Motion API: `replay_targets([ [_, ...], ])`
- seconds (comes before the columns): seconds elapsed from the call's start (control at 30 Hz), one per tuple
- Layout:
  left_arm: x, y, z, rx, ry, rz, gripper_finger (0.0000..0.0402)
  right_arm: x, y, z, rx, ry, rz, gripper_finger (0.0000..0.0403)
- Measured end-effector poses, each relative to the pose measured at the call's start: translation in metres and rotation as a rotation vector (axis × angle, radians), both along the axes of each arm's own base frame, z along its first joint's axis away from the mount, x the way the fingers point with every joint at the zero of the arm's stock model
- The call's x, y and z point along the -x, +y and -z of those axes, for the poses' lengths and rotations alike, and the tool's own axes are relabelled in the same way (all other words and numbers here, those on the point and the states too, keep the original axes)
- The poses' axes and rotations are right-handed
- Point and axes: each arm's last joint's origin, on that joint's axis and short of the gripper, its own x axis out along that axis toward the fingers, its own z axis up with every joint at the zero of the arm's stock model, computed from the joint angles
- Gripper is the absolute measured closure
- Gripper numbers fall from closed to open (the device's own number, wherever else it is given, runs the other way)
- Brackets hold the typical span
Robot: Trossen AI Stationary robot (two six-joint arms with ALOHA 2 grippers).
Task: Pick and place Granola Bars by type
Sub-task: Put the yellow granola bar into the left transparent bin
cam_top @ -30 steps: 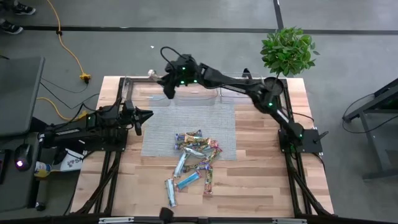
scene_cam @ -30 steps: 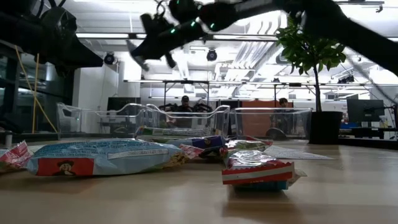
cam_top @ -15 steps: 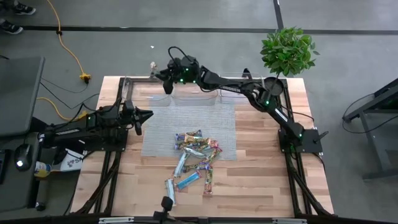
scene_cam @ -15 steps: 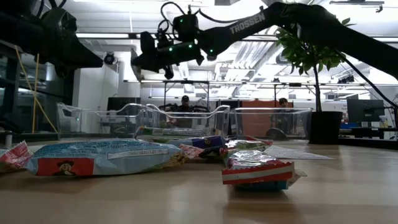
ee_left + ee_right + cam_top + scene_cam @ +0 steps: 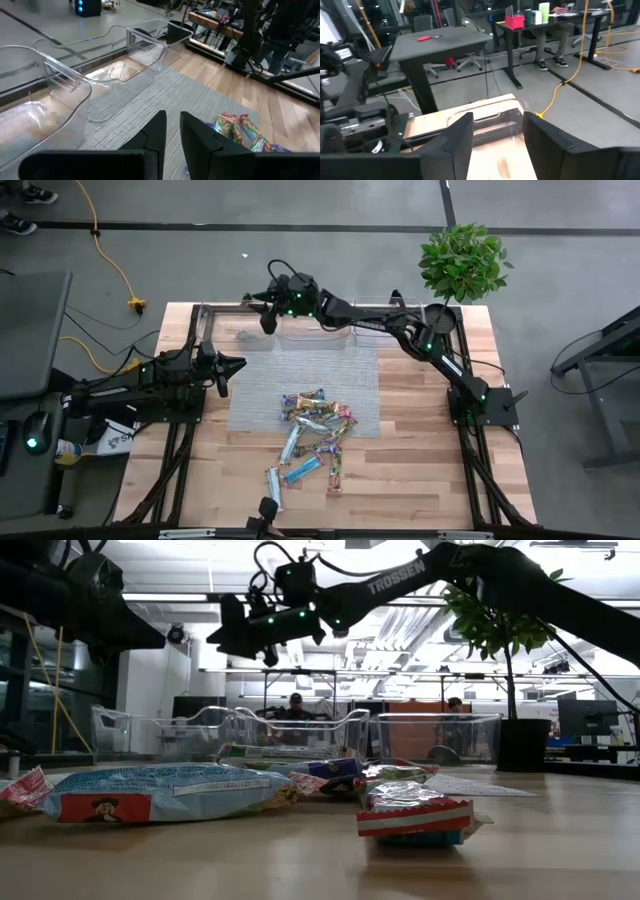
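Note:
The granola bars (image 5: 312, 435) lie in a loose pile of shiny blue, red and yellow-brown wrappers partly on the grey mat's front edge and partly on the bare wood in front of it. In the low view they lie close up (image 5: 160, 792); the left wrist view also shows them (image 5: 240, 130). My right gripper (image 5: 262, 310) reaches across to the far left. It hangs about level above the leftmost clear bin (image 5: 235, 332), open with nothing between its fingers (image 5: 497, 120). My left gripper (image 5: 240, 366) waits at the mat's left edge. Its fingers stand a narrow gap apart with nothing between them (image 5: 172, 114).
A row of clear plastic bins (image 5: 145, 50) stands along the table's far edge, behind the mat. A potted plant (image 5: 462, 260) stands at the far right corner. Bare wood lies to the mat's right and near the front edge. People sit at desks (image 5: 297, 705) in the room behind.
My right gripper has tipped up a little to about level. It has shifted slightly toward the table's far left corner above the leftmost bin, and its fingers have opened. The pile of bars has kept still.

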Motion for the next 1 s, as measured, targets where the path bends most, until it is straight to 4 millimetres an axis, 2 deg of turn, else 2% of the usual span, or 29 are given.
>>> replay_targets([
  [0.13,0.000,0.000,0.000,0.000,0.000,0.000,0.0347,0.000,0.000,0.000,-0.007,-0.001,-0.031,0.0247],
  [0.27,0.000,0.000,0.000,0.000,0.000,0.000,0.0347,-0.003,0.015,0.000,-0.068,0.018,-0.161,0.0244],
  [0.37,0.000,0.000,0.000,0.000,0.000,0.000,0.0347,0.000,0.037,-0.004,0.005,0.173,-0.229,0.0244],
  [0.5,0.000,0.000,0.000,-0.002,0.001,-0.003,0.0347,0.018,0.077,-0.025,0.211,0.445,-0.274,0.0242],
  [0.63,0.000,0.001,0.000,-0.007,0.002,-0.019,0.0347,0.043,0.115,-0.040,0.216,0.686,-0.337,0.0239],
  [0.77,0.000,0.001,0.000,-0.008,0.002,-0.020,0.0347,0.061,0.141,-0.035,0.142,0.900,-0.361,0.0239],
  [0.9,0.000,0.001,0.000,-0.008,0.002,-0.020,0.0347,0.062,0.166,-0.027,0.035,0.952,-0.407,0.0228],
  [1.0,0.000,0.001,0.000,-0.008,0.003,-0.020,0.0347,0.061,0.183,-0.009,0.021,0.996,-0.429,0.0216],
])
